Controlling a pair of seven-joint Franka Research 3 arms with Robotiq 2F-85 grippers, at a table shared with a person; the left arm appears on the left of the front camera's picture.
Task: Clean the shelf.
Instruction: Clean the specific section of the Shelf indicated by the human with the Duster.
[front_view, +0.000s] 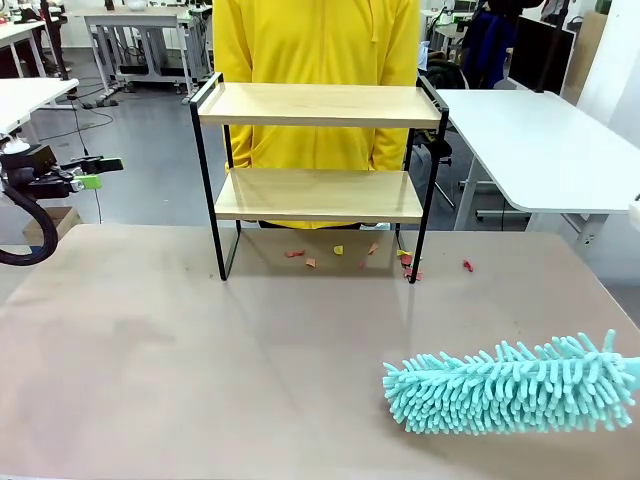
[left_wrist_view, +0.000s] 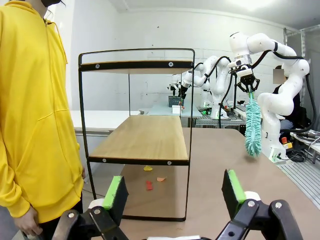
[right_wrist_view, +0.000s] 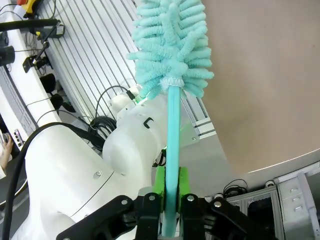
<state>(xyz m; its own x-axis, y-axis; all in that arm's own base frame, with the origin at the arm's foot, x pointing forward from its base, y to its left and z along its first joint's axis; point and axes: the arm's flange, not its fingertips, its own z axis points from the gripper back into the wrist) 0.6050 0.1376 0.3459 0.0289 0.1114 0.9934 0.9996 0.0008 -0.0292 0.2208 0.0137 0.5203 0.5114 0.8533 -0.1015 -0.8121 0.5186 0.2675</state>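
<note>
The shelf (front_view: 318, 105) stands at the worktop's (front_view: 200, 380) far middle, both boards bare and scraps (front_view: 310, 262) lying beneath it, so wiping seems mostly done. The right tool (right_wrist_view: 170, 200) clenches the duster (right_wrist_view: 170, 45) by its handle; the left tool (left_wrist_view: 174, 192) hangs released.

Stock as I count it from my station: shelf (front_view: 320, 150), one, carrying two wooden boards, the upper board (front_view: 320, 104) and the lower board (front_view: 318, 194). Duster (front_view: 510, 385), one, teal and shaggy. Scraps (front_view: 311, 263) on the brown table (front_view: 150, 350): eight as far as I can make out, mostly red or orange and two yellowish, though I am unsure of the tiniest. Grippers, two: left gripper (front_view: 100, 172) and right gripper (right_wrist_view: 170, 180). Person (front_view: 315, 40) in yellow, one. Nearer white tables, two: left white table (front_view: 25, 95) and right white table (front_view: 540, 140).
</note>
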